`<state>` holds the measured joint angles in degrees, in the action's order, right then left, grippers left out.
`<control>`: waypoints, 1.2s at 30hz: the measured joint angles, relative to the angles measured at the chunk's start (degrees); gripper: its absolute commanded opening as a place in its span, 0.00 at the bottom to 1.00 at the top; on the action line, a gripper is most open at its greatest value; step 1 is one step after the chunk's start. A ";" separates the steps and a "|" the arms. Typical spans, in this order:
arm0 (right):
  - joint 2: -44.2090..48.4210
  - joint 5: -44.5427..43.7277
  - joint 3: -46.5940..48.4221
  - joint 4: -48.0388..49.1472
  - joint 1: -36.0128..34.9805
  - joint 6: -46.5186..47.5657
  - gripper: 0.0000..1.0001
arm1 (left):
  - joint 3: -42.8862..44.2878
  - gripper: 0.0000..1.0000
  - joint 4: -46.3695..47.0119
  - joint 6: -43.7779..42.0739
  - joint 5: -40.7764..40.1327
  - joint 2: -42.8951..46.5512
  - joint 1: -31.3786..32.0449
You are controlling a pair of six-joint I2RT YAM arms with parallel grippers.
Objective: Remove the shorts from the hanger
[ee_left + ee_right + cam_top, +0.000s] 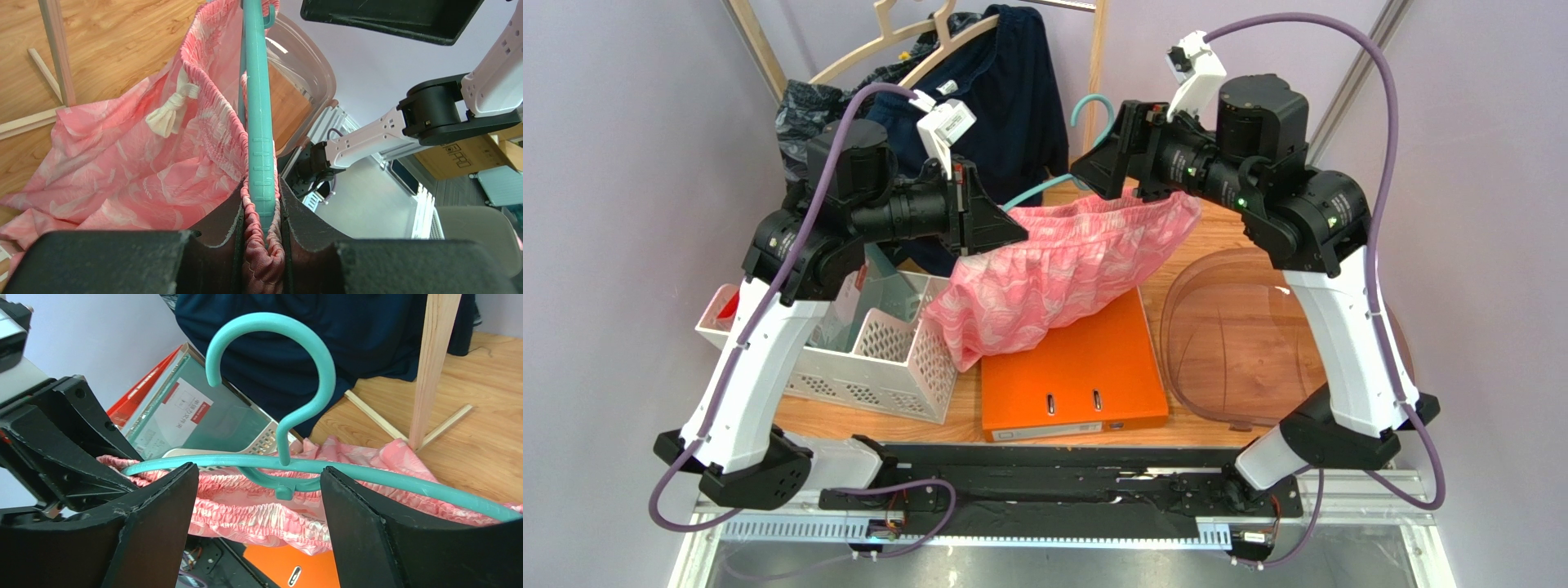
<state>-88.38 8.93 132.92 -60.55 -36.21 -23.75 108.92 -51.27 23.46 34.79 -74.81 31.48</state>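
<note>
The pink shorts (pixel 1063 263) with the white leafy pattern hang in the air on the teal hanger (pixel 1035 191), stretched between my two arms above the table. My left gripper (pixel 995 227) is shut on the hanger's end and the gathered waistband together; in the left wrist view the hanger (pixel 258 110) and the shorts (pixel 141 165) run straight out of the closed left gripper (pixel 265 226). My right gripper (pixel 1093 165) is open at the hanger's middle. In the right wrist view the right gripper (pixel 259 474) straddles the hanger (pixel 270 331) below its hook, with the shorts (pixel 264 514) sagging underneath.
An orange binder (pixel 1069 374) lies under the shorts. A white perforated basket (pixel 879 349) stands at the left, and a clear brownish lid (pixel 1228 337) lies at the right. Dark navy shorts (pixel 1008 86) hang on a wooden hanger behind. A wooden rack post (pixel 433 361) stands close behind the hanger.
</note>
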 measured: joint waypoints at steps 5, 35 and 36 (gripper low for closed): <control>-0.11 -4.70 0.00 0.04 -2.36 3.19 0.74 | 0.00 0.00 -0.74 -0.02 0.33 0.02 0.00; -1.20 -29.53 -4.20 8.26 -15.06 12.15 0.00 | -1.97 0.30 0.15 2.86 1.60 3.78 -0.02; -1.20 -30.32 -4.20 8.35 -15.30 12.39 0.00 | -1.97 0.35 0.15 3.06 1.38 3.78 0.00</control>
<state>-89.58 -21.39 128.73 -52.21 -51.51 -11.35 106.96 -51.11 26.52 36.16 -71.02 31.48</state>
